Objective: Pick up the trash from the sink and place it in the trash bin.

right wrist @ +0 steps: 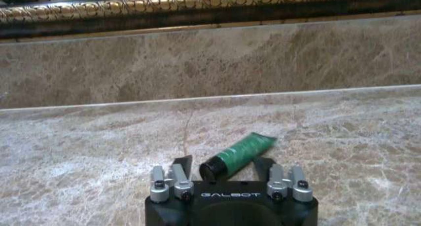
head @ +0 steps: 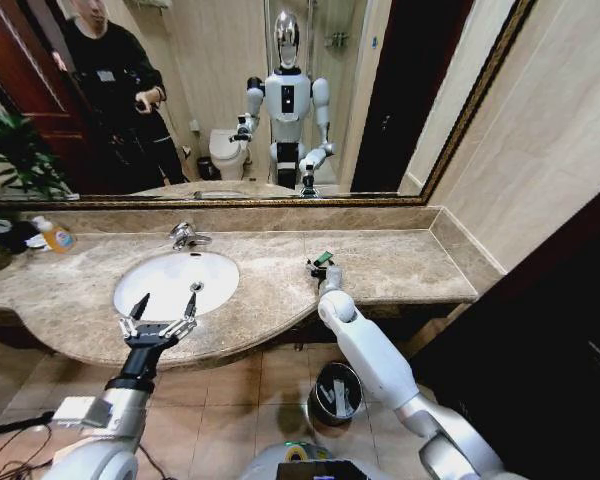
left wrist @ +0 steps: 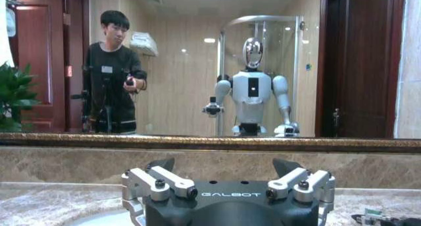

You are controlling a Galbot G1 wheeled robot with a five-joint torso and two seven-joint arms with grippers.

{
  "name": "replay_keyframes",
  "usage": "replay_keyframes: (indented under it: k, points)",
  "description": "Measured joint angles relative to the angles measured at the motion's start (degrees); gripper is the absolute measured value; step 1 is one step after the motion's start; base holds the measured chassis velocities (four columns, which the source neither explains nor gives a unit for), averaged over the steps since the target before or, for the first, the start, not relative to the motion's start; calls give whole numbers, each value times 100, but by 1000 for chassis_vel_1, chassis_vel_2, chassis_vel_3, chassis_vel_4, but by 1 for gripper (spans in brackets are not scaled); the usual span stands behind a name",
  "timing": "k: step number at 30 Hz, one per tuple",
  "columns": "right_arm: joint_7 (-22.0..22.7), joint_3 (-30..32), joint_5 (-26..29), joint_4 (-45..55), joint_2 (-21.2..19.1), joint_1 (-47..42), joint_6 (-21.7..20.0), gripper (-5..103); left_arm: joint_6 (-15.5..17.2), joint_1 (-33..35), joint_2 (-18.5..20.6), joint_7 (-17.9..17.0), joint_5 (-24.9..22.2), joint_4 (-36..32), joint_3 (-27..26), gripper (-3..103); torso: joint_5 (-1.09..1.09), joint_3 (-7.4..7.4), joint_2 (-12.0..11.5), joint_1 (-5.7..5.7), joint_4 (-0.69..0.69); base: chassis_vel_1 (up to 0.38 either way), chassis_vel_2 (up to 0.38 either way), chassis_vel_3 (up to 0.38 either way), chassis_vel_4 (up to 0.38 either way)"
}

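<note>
A small green tube [right wrist: 238,154] with a black cap, a piece of the trash, lies on the marble counter [head: 400,262] to the right of the sink [head: 165,280]. My right gripper [head: 323,270] rests low on the counter, open, and the tube's capped end lies between its fingers [right wrist: 181,165]. The tube [head: 323,258] shows as a green speck at the gripper tips in the head view. My left gripper [head: 167,302] hovers open over the front rim of the white basin, holding nothing. The trash bin [head: 316,400] stands on the floor below the counter, beside my right arm.
A chrome faucet [head: 185,236] stands behind the basin. An orange bottle [head: 56,237] and a plant [head: 10,160] occupy the counter's far left. The mirror and marble backsplash [right wrist: 210,63] close off the back. A dark door panel [head: 540,330] stands to the right.
</note>
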Motion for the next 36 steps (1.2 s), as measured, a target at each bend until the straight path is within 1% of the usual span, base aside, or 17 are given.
replay_keyframes:
  k: [1, 4, 5, 8, 9, 10, 11, 13, 16, 17, 26, 29, 30, 31, 34, 35, 36]
  points:
    - [0, 0, 0, 0, 0, 0, 0, 66, 0, 0, 0, 0, 0, 0, 0, 100, 0, 0, 0, 0, 0, 0, 0, 0, 0]
    - [-12, -16, -12, -42, 23, 12, 1, 50, 0, 0, 0, 0, 0, 0, 0, 100, 0, 0, 0, 0, 0, 0, 0, 0, 0]
    - [-12, -16, -12, -42, 23, 12, 1, 50, 0, 0, 0, 0, 0, 0, 0, 100, 0, 0, 0, 0, 0, 0, 0, 0, 0]
    - [-28, -33, -28, -68, 32, 26, 16, 39, 0, 0, 0, 0, 0, 0, 0, 100, 0, 0, 0, 0, 0, 0, 0, 0, 0]
    - [-28, -33, -28, -68, 32, 26, 16, 39, 0, 0, 0, 0, 0, 0, 0, 100, 0, 0, 0, 0, 0, 0, 0, 0, 0]
    - [-30, -37, -28, -73, 32, 34, 20, 36, 0, 0, 0, 0, 0, 0, 0, 100, 0, 0, 0, 0, 0, 0, 0, 0, 0]
    - [-32, -40, -27, -79, 30, 40, 23, 36, 0, 0, 0, 0, 0, 0, 0, 100, 0, 0, 0, 0, 0, 0, 0, 0, 0]
    - [-34, -43, -28, -90, 20, 52, 33, 27, 0, 0, 0, 0, 0, 0, 0, 100, 0, 0, 0, 0, 0, 0, 0, 0, 0]
    - [-40, -44, -29, -103, 10, 56, 46, 25, 0, 0, 0, 0, 0, 0, 0, 100, 0, 0, 0, 0, 0, 0, 0, 0, 0]
    - [-42, -45, -32, -109, 6, 57, 54, 20, 0, 0, 0, 0, 0, 0, 0, 100, 0, 0, 0, 0, 0, 0, 0, 0, 0]
    - [-176, 49, -78, 18, -105, -19, 239, 20, 0, 0, 0, 0, 0, 0, 0, 100, 1, 0, 0, 0, 0, 0, 0, 0, 0]
    - [-420, 237, -65, 423, -345, -214, 275, 20, 0, 0, 0, 0, 0, 0, 0, 100, 1, 0, 0, 0, 1, 0, 0, 0, 0]
    - [-420, 237, -65, 423, -345, -214, 275, 20, 0, 0, 0, 0, 0, 0, 0, 100, 1, 0, 0, 0, 1, 0, 0, 0, 0]
    - [-609, 347, -5, 600, -442, -325, 269, 20, 0, 0, 0, 0, 0, 0, 0, 100, 1, 0, 0, 0, 1, 0, 0, 0, 0]
    - [-1545, 786, 378, 1242, -776, -849, 218, 20, 0, 0, 0, 1, 0, 0, 0, 100, 1, 0, 0, 0, -1, 0, 0, 0, 0]
    - [-1545, 786, 378, 1242, -776, -849, 218, 20, 0, 0, 0, 1, 0, 0, 0, 100, 1, 0, 0, 0, -1, 0, 0, 0, 0]
    - [-1907, 1006, 545, 1561, -905, -1155, 215, 20, 0, 0, 0, 0, 0, 0, 0, 100, 2, 0, 0, 0, -1, 0, 0, 0, 0]
